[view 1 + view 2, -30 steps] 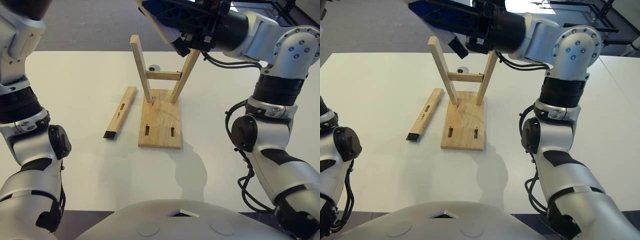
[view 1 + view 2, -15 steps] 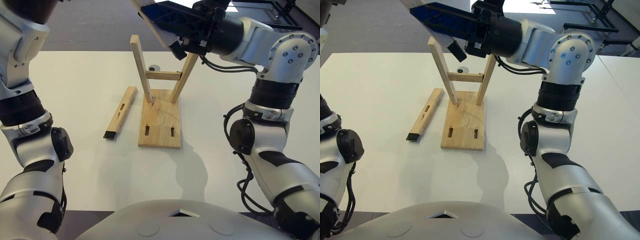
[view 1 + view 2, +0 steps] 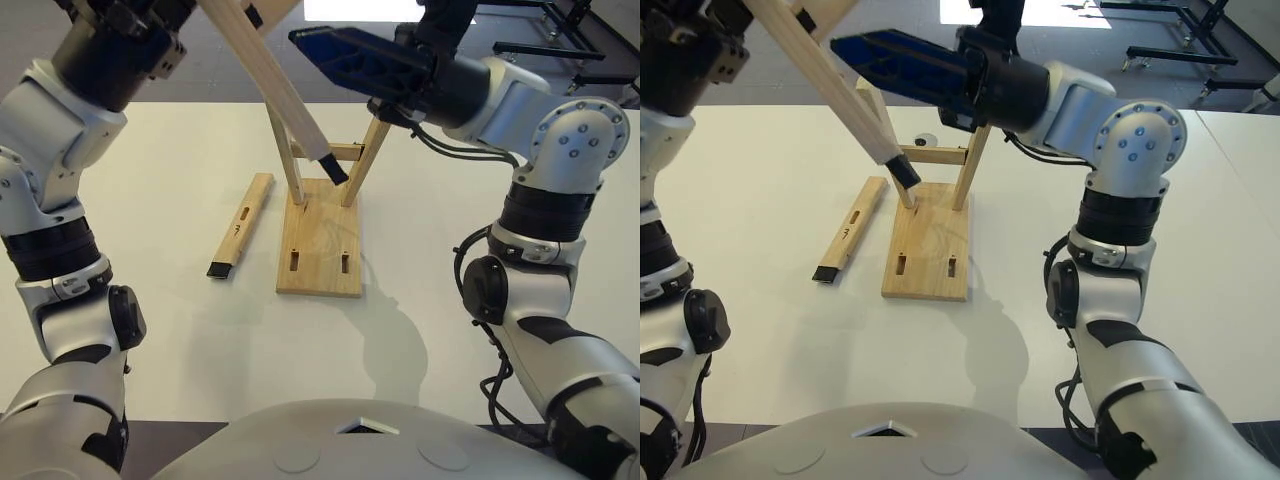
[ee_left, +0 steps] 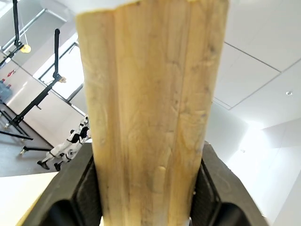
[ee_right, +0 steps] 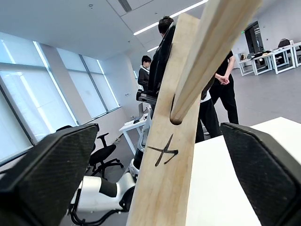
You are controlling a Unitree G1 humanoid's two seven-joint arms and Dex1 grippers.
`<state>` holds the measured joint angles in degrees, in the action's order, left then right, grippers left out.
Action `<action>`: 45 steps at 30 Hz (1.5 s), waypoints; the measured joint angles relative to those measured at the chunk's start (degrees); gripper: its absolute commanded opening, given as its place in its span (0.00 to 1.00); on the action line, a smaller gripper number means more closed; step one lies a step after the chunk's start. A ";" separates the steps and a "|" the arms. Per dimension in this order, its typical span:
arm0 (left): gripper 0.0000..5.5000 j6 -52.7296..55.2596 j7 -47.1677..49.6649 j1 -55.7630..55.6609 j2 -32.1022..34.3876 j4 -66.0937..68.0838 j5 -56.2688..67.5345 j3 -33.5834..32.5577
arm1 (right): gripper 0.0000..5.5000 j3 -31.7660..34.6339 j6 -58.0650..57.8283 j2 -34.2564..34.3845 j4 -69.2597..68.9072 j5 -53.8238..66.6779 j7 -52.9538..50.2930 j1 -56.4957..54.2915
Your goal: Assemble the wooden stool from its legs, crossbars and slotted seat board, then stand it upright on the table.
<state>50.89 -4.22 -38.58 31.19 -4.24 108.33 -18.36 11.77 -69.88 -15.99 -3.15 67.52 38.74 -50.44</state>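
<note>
The slotted seat board [image 3: 320,240] lies flat on the white table [image 3: 150,180]. Two legs [image 3: 285,140] stand in its far slots, joined by a crossbar [image 3: 325,151]. My right gripper [image 3: 345,60] is open, and its black pads [image 5: 47,174] stand on either side of a third leg without touching it. My left gripper [image 4: 148,188] is shut on that leg [image 3: 270,85], which slants down from the upper left. That leg's black-capped end [image 3: 331,170] hangs high above the board, nearer to me than the two uprights. A fourth leg [image 3: 240,225] lies on the table left of the board.
A small round metal piece [image 3: 927,139] lies on the table behind the uprights. Black stands [image 3: 560,45] are on the floor beyond the table's far right. The near half of the table is open white surface.
My left arm has come down a little with a leg, its capped end still high above the upright frame. My right gripper has drawn back a little to the right at the leg top.
</note>
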 measured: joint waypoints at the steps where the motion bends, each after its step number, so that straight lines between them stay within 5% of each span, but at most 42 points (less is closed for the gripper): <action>1: 0.37 0.00 -0.16 1.69 -0.25 -0.62 -0.75 0.00 | 0.98 -0.39 0.06 -1.00 -1.19 -0.09 0.18 1.63; 8: 0.37 -0.19 -3.94 8.98 -1.17 -4.89 -6.59 0.13 | 0.98 -2.83 5.38 -10.79 -5.15 -7.06 7.22 13.64; 13: 0.37 -2.91 -17.21 15.58 0.87 -12.77 -23.26 1.57 | 0.98 -5.60 12.78 -17.35 -6.83 -13.55 16.47 23.80; 22: 0.37 -12.29 -32.89 22.58 6.26 -17.92 -50.71 7.95 | 0.98 -7.78 18.47 -18.78 -7.13 -19.31 17.97 31.68; 32: 0.37 -13.54 -31.83 20.25 7.38 -16.02 -59.00 7.87 | 0.98 -5.39 13.78 -18.00 -5.24 -17.23 14.02 35.51; 45: 0.37 -22.35 -43.15 23.38 2.76 -15.24 -58.77 5.97 | 0.98 -4.93 20.82 -14.29 -5.51 -17.26 16.03 38.41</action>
<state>28.54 -47.37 -15.20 33.95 -19.48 49.56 -12.39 6.84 -49.05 -30.28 -8.66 50.26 54.77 -12.03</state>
